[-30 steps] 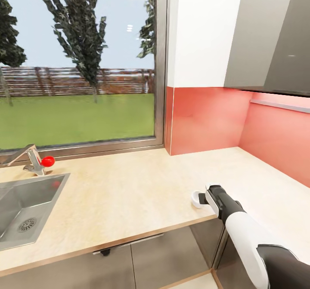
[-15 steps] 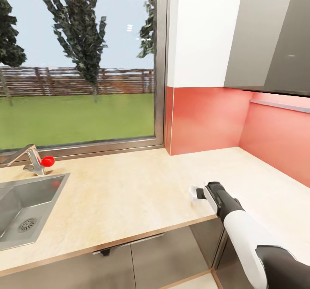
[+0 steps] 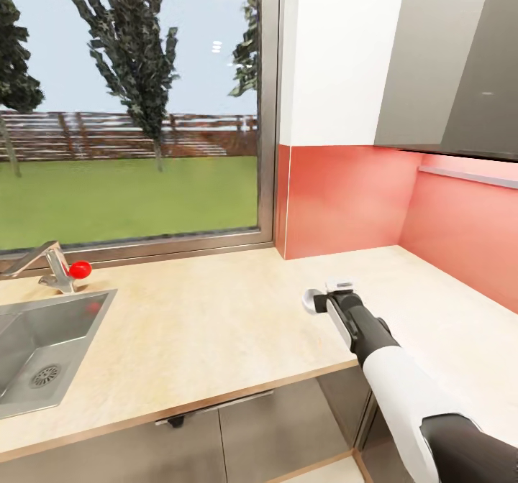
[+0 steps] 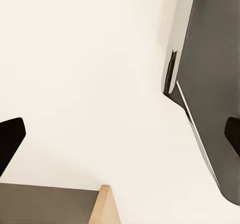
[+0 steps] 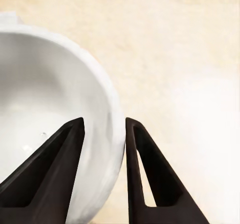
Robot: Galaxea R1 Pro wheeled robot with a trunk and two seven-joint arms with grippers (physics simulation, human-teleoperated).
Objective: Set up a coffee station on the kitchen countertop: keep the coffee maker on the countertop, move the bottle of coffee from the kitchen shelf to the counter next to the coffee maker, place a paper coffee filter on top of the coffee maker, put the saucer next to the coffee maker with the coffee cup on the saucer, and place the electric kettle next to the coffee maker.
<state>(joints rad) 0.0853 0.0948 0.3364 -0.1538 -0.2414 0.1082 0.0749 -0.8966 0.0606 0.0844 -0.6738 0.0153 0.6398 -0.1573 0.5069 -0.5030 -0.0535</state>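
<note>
My right gripper [image 3: 321, 300] is shut on the rim of the small white coffee cup [image 3: 310, 301], which it holds just above the light wood-grain kitchen countertop [image 3: 216, 325], right of centre. In the right wrist view the two dark fingers [image 5: 60, 159] pinch the cup's wall [image 5: 50, 99], one finger inside and one outside, with the countertop [image 5: 175, 44] beneath. The left wrist view has my left gripper [image 4: 120, 136] open, its dark fingertips [image 4: 10, 139] far apart and nothing between them.
A steel sink [image 3: 43, 339] and a faucet with a red knob [image 3: 61, 271] sit at the left of the counter. A window runs behind it. A pink backsplash [image 3: 345, 195] and a grey wall cabinet [image 3: 446, 59] close off the right corner.
My right gripper has carried the cup away from the counter's front edge, farther in over the worktop and slightly left. The camera has not moved.
</note>
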